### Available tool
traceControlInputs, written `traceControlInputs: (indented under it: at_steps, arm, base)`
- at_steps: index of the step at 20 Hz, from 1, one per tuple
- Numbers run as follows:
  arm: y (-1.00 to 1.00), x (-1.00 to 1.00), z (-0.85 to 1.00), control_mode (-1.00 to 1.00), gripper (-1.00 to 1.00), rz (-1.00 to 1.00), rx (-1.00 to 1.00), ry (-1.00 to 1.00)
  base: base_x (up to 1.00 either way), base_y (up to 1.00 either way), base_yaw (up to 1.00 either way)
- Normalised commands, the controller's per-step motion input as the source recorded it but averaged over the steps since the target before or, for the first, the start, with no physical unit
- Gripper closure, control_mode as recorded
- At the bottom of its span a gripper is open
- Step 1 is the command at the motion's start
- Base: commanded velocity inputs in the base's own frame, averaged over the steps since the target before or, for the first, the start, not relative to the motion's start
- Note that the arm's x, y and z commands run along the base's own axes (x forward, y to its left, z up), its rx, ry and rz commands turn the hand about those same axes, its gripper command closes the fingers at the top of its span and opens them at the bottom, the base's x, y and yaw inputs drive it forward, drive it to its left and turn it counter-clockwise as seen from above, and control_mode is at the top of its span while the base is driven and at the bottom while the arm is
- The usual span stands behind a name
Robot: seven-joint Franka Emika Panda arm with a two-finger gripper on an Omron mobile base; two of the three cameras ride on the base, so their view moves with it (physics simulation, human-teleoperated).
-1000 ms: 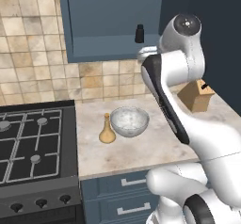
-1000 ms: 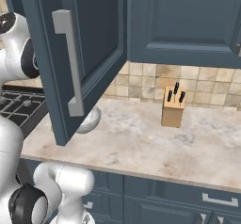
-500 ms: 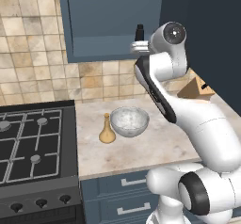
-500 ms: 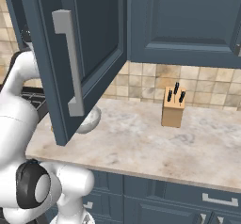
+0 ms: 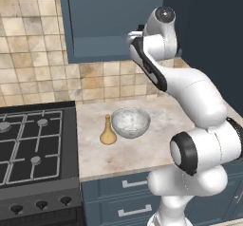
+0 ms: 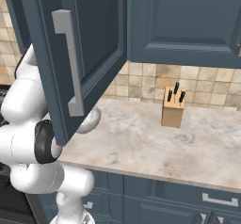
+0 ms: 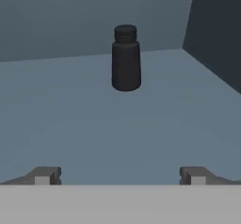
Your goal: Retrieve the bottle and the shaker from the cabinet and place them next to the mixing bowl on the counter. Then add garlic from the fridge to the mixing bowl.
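Note:
The shaker (image 7: pixel 126 58), a small black cylinder with a narrower top, stands upright on the shelf floor of the slate-blue cabinet (image 5: pixel 102 23). My gripper (image 7: pixel 120 176) is open and points straight at it from a short way off, with nothing between its fingertips (image 7: pixel 44 175). In the left base view my arm reaches up to the cabinet's lower right and hides the shaker. The golden-tan bottle (image 5: pixel 108 131) stands on the counter (image 5: pixel 128 149), just left of the mixing bowl (image 5: pixel 130 123). The fridge and the garlic are out of view.
The cabinet's open door (image 6: pixel 75 53) with its pale handle hangs over the counter's left part. A wooden knife block (image 6: pixel 173 108) stands by the tiled wall further right. The black gas hob (image 5: pixel 33 144) lies left of the bottle. Blue drawer fronts (image 5: pixel 133 196) run below.
My arm has swung its hand up and left to the cabinet's opening and now covers the shaker in the left base view. The bottle and the bowl have not moved.

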Motion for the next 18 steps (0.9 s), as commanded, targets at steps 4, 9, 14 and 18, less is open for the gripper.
traceControlInputs:
  at_steps: [4, 9, 14, 18]
  arm:
    - [-0.07, 0.51, -0.14, -1.0, -1.0, 0.0, 0.0, -0.06]
    - [-0.04, 0.26, -0.34, -1.0, -1.0, 0.0, 0.0, -0.2]
    - [-0.01, 0.23, -0.17, -1.0, -1.0, 0.0, 0.0, -0.09]
    - [0.0, 0.25, 0.4, -1.0, -1.0, 0.0, 0.0, 0.0]
  base:
    - [0.0, 0.0, 0.0]
    - [0.0, 0.0, 0.0]
    - [0.0, 0.0, 0.0]
    - [0.0, 0.0, 0.0]
